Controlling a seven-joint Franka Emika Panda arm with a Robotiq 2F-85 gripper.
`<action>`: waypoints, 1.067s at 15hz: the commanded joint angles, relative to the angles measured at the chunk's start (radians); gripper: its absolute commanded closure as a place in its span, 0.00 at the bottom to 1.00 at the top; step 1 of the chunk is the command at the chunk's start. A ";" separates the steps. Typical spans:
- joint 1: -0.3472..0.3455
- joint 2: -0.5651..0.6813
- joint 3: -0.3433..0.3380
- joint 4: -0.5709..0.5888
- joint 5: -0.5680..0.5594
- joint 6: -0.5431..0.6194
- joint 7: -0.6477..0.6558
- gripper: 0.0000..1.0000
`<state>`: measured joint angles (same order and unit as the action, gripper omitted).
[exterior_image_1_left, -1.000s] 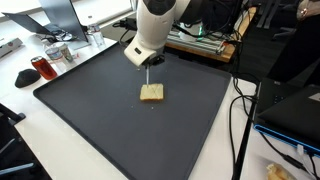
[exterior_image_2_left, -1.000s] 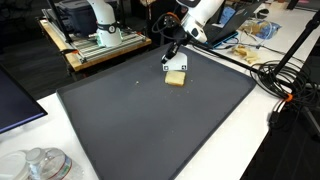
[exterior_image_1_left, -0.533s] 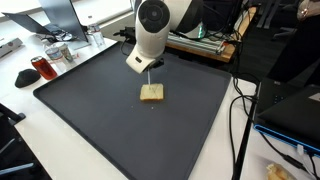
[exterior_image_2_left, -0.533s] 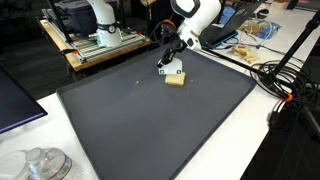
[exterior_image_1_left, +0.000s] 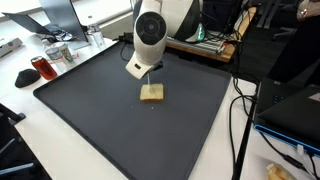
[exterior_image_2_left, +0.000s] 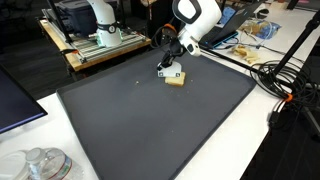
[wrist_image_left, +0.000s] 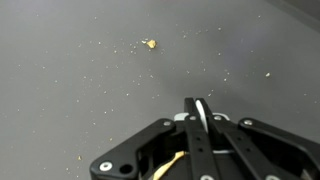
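Though close, bread beside claw

The arm is glossy white, built of smooth, rounded joint housings. In the wrist view the gripper is matte black – flat, angular linkage bars joined by small silver screws, its fingers black at the tips.
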<state>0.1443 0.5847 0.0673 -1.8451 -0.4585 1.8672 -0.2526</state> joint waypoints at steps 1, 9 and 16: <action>0.004 0.044 0.001 0.094 -0.004 -0.102 -0.042 0.99; -0.007 0.125 0.013 0.226 0.015 -0.218 -0.104 0.99; -0.034 0.205 0.020 0.252 0.045 -0.207 -0.152 0.99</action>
<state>0.1343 0.7317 0.0714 -1.6410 -0.4453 1.6803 -0.3624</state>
